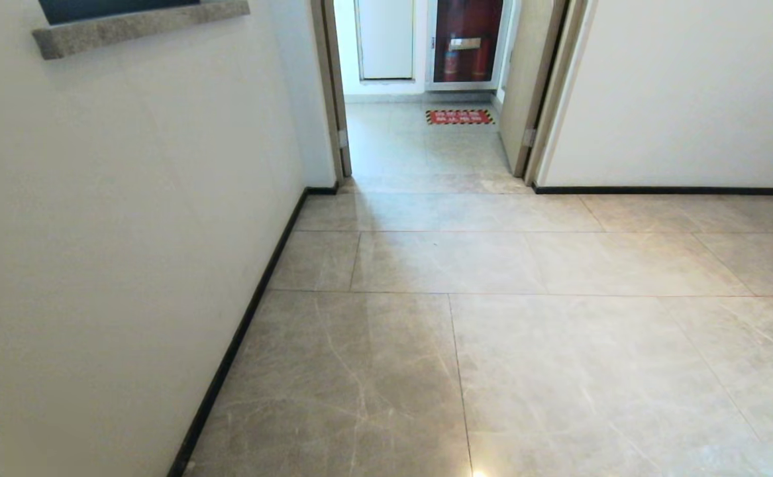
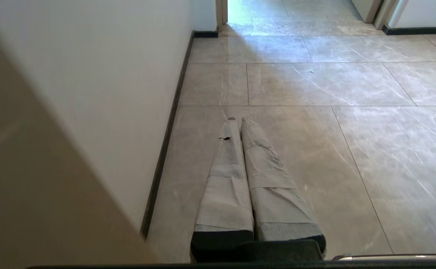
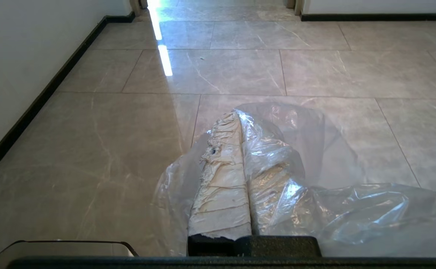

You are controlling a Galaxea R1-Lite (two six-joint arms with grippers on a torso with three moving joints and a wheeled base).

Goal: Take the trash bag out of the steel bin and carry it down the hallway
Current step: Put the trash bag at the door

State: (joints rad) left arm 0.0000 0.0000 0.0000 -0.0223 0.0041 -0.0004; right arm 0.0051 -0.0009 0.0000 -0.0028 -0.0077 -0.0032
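A thin, crinkled, translucent trash bag [image 3: 277, 168] is pinched between the taped fingers of the right gripper [image 3: 238, 117], which is clamped on the plastic; the film drapes over one finger and trails off to the side of it, above the tiled floor [image 3: 90, 149]. Only the right wrist view shows the bag. The left wrist view shows the left gripper [image 2: 237, 120], its two pale cloth-wrapped fingers pressed together on nothing, close beside the plain white wall [image 2: 109, 74] with its black skirting. The head view shows neither arm, only the hallway [image 1: 492, 298]: large grey-beige veined stone tiles, glossy enough to carry glare, running from that wall to an open doorway [image 1: 426, 152] with brown frames. Beyond the doorway, a red and black-yellow striped floor marking [image 1: 459, 117] lies before a glass-fronted cabinet [image 1: 465, 43] holding red cylinders.
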